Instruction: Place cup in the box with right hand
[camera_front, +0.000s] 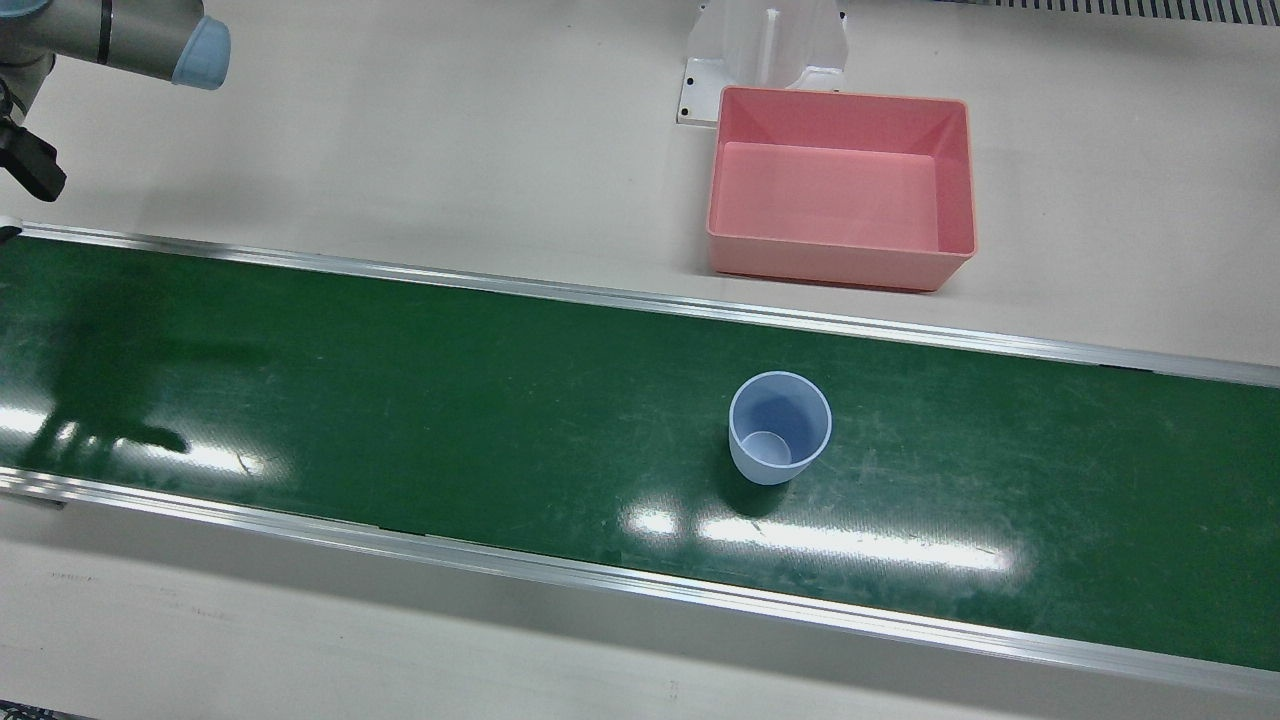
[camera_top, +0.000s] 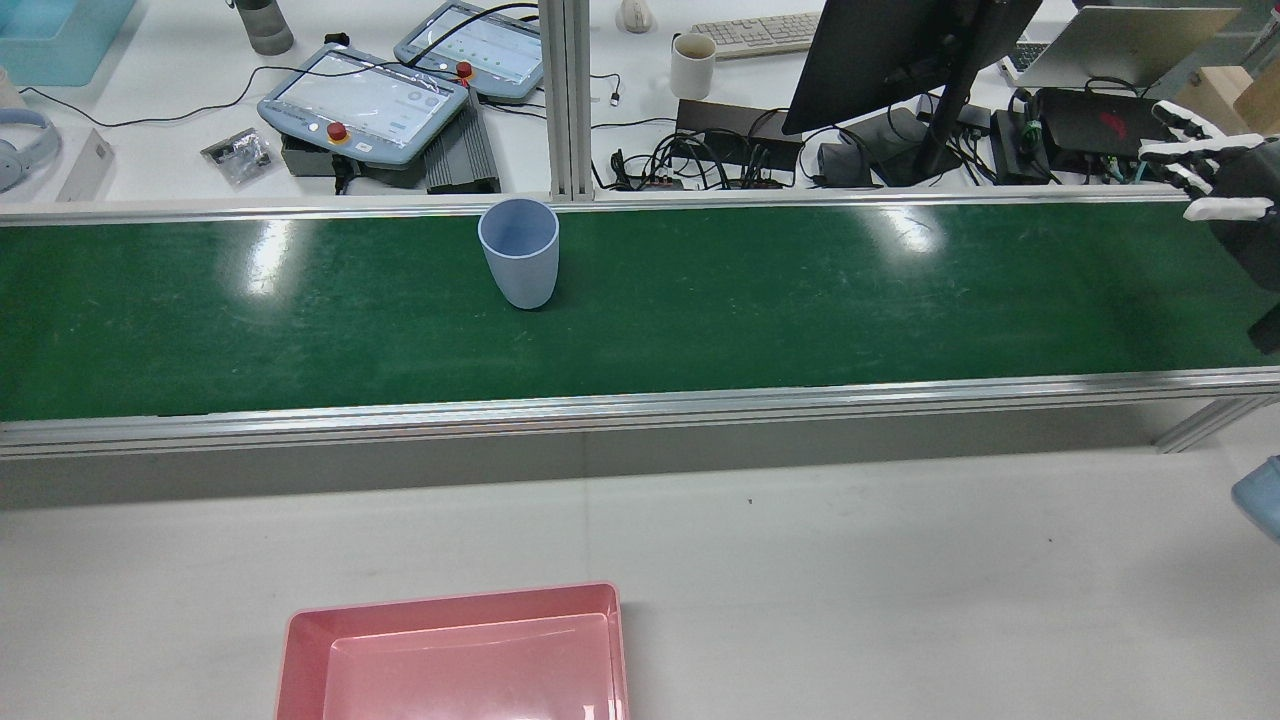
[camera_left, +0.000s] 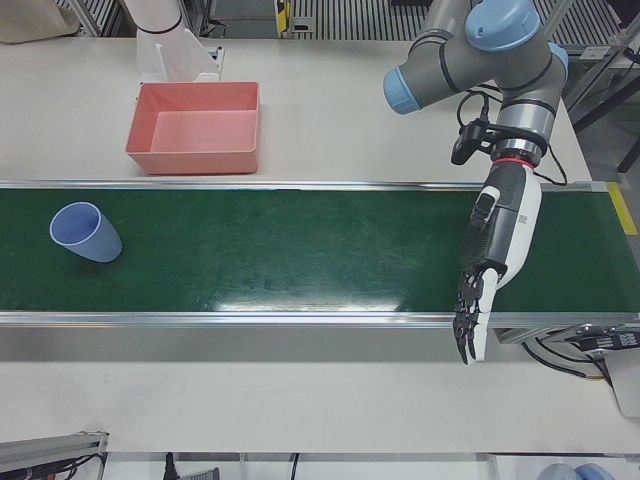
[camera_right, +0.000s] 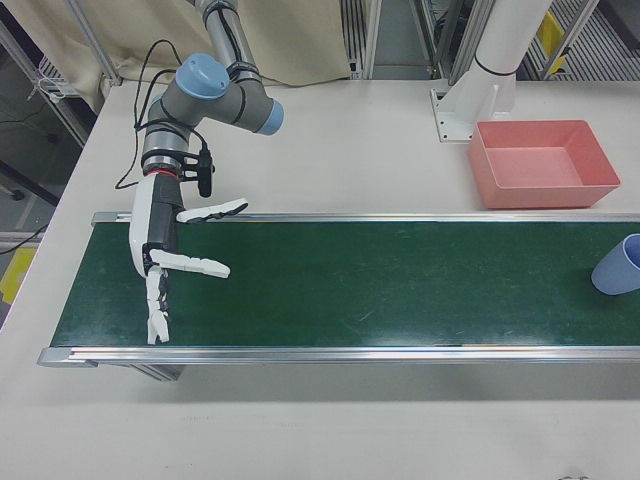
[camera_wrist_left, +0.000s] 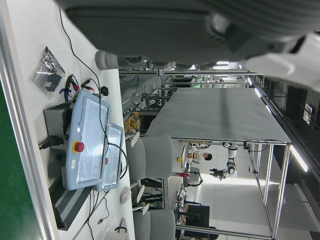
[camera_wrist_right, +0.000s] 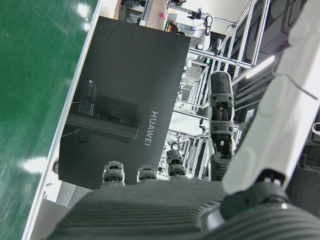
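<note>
Right hand (camera_right: 175, 265), fingers spread and empty, sits far left in the right-front view; upright cup (camera_right: 616, 265) is way off at the right edge.

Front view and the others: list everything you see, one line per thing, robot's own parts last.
cup: 1, light blue, upright on the belt, empty
box: 1, pink, on the table behind the belt, empty
belt: 1, green, running across the table
table: 1, white, under everything
pedestal: 1, white, just behind the box
control tablets: 2, grey-blue, on the desk beyond the belt
mug: 1, white, same desk
monitor: 1, black, same desk
keyboard: 1, pale, same desk
left hand: 1, black and white, open, above the belt, far from the cup
right hand: 1, black and white, open, above the opposite end of the belt
</note>
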